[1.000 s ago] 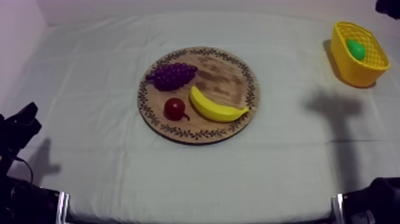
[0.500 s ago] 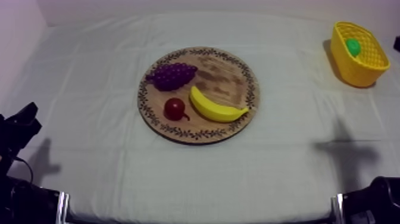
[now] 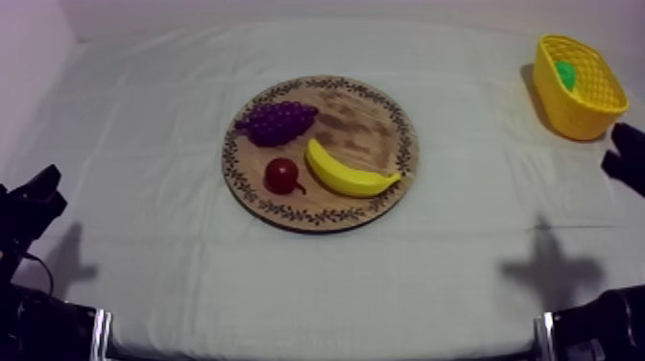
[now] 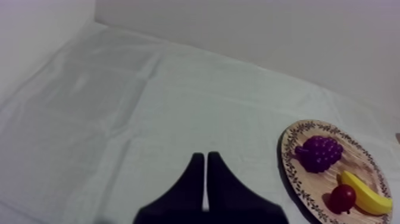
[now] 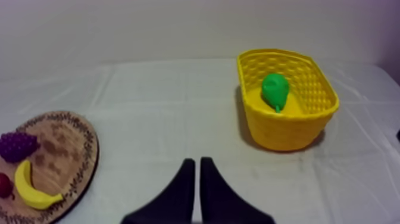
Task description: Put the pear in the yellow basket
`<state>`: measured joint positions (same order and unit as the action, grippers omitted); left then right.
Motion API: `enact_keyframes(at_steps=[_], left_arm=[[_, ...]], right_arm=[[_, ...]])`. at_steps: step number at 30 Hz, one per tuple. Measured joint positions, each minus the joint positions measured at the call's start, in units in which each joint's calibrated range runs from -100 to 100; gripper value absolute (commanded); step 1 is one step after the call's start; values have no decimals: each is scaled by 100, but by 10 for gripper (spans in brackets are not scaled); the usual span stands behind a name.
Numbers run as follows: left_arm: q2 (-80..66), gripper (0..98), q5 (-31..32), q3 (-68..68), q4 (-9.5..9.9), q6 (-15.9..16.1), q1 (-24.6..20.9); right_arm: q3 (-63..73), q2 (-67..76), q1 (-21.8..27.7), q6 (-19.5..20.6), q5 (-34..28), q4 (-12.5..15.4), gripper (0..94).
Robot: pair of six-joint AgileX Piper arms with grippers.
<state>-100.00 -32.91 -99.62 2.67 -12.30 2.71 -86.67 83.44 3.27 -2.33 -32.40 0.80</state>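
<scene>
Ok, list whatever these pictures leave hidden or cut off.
Top view: the green toy pear is mostly hidden behind the yellow lattice basket's wall.
Left wrist view: the round wooden board with patterned rim is cut by the picture's edge.
Right wrist view: the small red fruit likewise.

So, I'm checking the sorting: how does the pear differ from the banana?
The pear is green; the banana is yellow. The pear lies inside the yellow basket; the banana lies on the wooden board. The pear is short and rounded; the banana is long and curved. Both are toy fruit, and nothing is holding either one.
</scene>
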Motion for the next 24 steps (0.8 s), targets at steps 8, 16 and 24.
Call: enact_keyframes(at_steps=[8,16,24], left_arm=[[0,1,0,0,-3,0,0],[0,1,0,0,-10,6,0],[0,1,0,0,-10,6,0]], right_arm=[[-856,1145,-78,66,-265,-111,4],[-1310,1232,119,16,-142,12,5],[-1333,1232,146,-460,-186,31,6]])
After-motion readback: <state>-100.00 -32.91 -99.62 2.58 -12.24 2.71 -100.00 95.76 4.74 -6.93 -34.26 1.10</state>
